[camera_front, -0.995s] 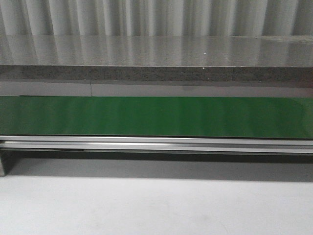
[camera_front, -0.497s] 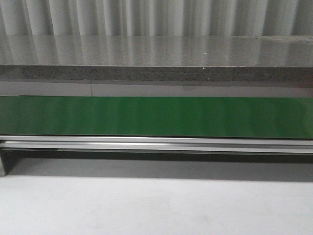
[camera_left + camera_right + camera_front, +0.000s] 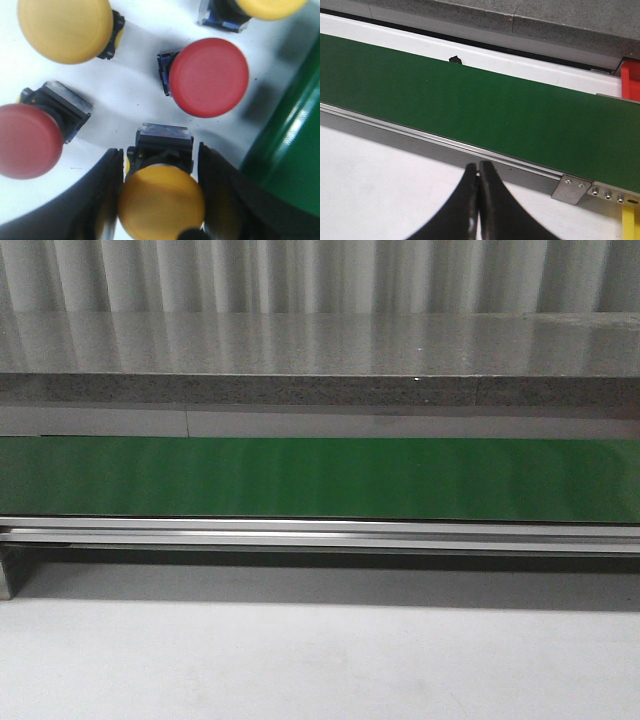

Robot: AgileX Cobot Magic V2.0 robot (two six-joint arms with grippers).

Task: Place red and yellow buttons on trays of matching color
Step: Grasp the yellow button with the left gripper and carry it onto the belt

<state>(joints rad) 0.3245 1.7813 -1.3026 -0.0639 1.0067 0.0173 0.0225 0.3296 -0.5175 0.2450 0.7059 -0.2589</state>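
Nothing has shifted in your front view since the earlier frames: the long green conveyor belt [image 3: 320, 478] and grey stone ledge [image 3: 320, 345] look the same. Your left gripper [image 3: 161, 192] straddles a yellow mushroom-head push button [image 3: 161, 202] on the white worktop [image 3: 135, 95], fingers flanking it, contact uncertain, with a red mushroom-head push button [image 3: 208, 77] nearby. Your right gripper [image 3: 479, 172] is clenched empty near the belt's edge.

yellow button [image 3: 161, 205] betw jaws, upright
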